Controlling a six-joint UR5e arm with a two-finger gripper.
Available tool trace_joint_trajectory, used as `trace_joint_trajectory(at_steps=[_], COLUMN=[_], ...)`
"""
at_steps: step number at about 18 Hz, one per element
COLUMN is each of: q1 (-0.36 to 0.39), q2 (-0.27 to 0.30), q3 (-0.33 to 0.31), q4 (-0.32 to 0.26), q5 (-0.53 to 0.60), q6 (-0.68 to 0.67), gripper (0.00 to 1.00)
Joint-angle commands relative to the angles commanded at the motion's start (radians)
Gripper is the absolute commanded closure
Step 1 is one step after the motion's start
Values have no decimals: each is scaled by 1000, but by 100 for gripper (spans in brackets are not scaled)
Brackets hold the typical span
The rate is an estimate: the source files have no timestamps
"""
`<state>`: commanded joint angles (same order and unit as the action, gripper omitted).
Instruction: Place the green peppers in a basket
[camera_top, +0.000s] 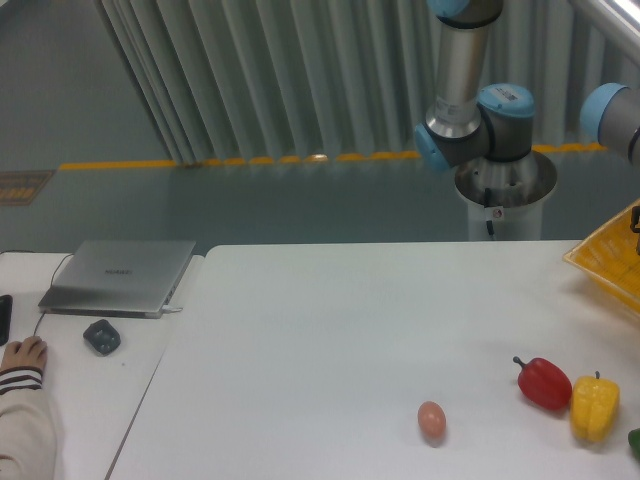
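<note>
A dark green pepper (635, 443) peeks in at the lower right edge beside a yellow pepper (594, 407), a red pepper (544, 383) and a pinkish egg (431, 419) on the white table (330, 340), while the bright yellow latticed basket (608, 258) shows at the right edge.

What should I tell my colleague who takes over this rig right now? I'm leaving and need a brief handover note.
Gripper: out of view; only the arm's joints show behind the table.
Green pepper: on the table at the right edge of the frame, barely visible, beside the yellow pepper and red pepper.
Basket: at the table's far right, partly cut off.
Done: nothing visible.
Left: pick the green pepper, place it in the basket.
</note>
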<state>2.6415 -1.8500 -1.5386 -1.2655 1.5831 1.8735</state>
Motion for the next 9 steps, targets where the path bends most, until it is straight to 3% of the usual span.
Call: trace_joint_trajectory(at_steps=[4,9], q1=[-11,-52], q2=[-3,-41], q3=[12,26], q4=[8,124], q5=[0,2], q6=[-302,-597], gripper=[0,0])
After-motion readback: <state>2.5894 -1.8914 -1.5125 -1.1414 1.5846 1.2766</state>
